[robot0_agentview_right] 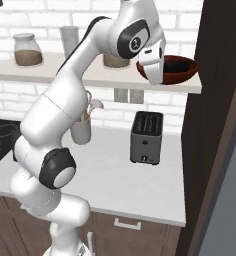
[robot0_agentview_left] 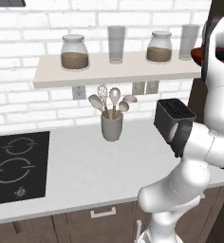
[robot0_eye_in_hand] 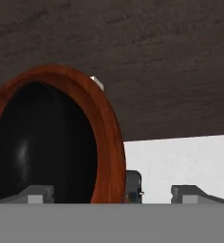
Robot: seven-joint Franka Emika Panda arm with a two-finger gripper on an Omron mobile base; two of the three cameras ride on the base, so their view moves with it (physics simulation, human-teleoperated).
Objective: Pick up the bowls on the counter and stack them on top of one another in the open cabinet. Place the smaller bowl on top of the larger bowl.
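Note:
The larger bowl (robot0_agentview_right: 186, 75), reddish-brown, sits high up at the edge of the open cabinet (robot0_agentview_right: 217, 100), level with the wall shelf. The smaller bowl (robot0_eye_in_hand: 42, 142), glossy black, rests nested inside it. In the hand view the brown rim (robot0_eye_in_hand: 109, 142) curves around the black inside. My gripper (robot0_agentview_right: 158, 75) is at the bowls' left side and open. Its fingertips (robot0_eye_in_hand: 35, 194) stand wide apart, with the brown rim between them and touching neither. In the left base view my arm hides most of the larger bowl (robot0_agentview_left: 196, 56). The counter (robot0_agentview_right: 115, 175) lies far below.
A black toaster (robot0_agentview_right: 146, 137) stands on the counter under the bowls, with a grey utensil cup (robot0_agentview_left: 111, 126) to its left. A cooktop (robot0_agentview_left: 16, 163) is at the far left. The pale wall shelf (robot0_agentview_left: 114, 71) carries jars and glasses. Dark cabinet wood (robot0_eye_in_hand: 133, 47) is to the right, beyond the bowls.

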